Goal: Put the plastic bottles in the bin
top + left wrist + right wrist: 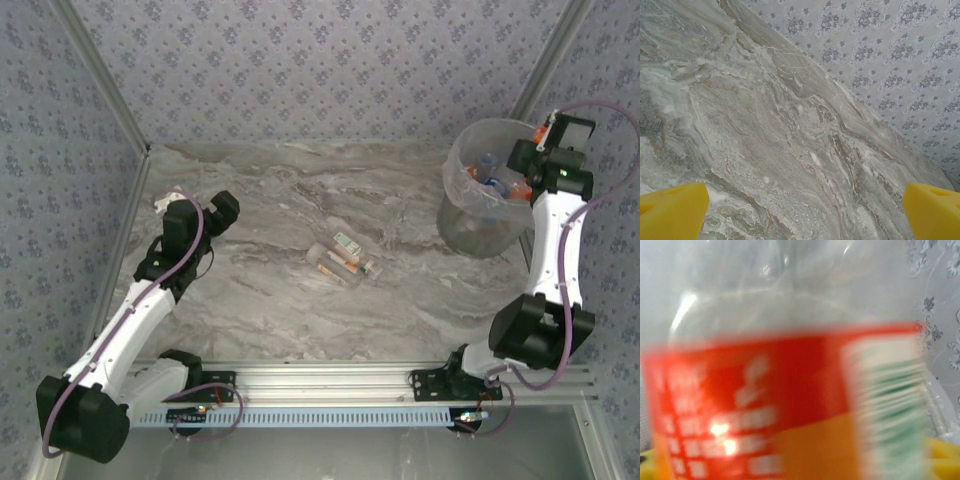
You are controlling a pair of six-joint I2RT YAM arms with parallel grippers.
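Observation:
The bin (462,222) stands at the far right of the table, with several bottles (489,180) inside it. My right gripper (527,160) hangs over the bin's right rim. In the right wrist view a clear bottle with a red and orange label (775,405) is blurred close to the camera, while the wallpaper behind stays sharp. That gripper (800,462) has its yellow fingertips (942,457) far apart at the frame's lower corners, open. Two bottles (340,260) lie together mid-table. My left gripper (222,212) is open over bare marble (790,125) at the left, nothing between its fingers (675,210).
Patterned walls close in the table at the back and on both sides. A small white part sits on the left gripper. An aluminium rail (330,378) runs along the near edge.

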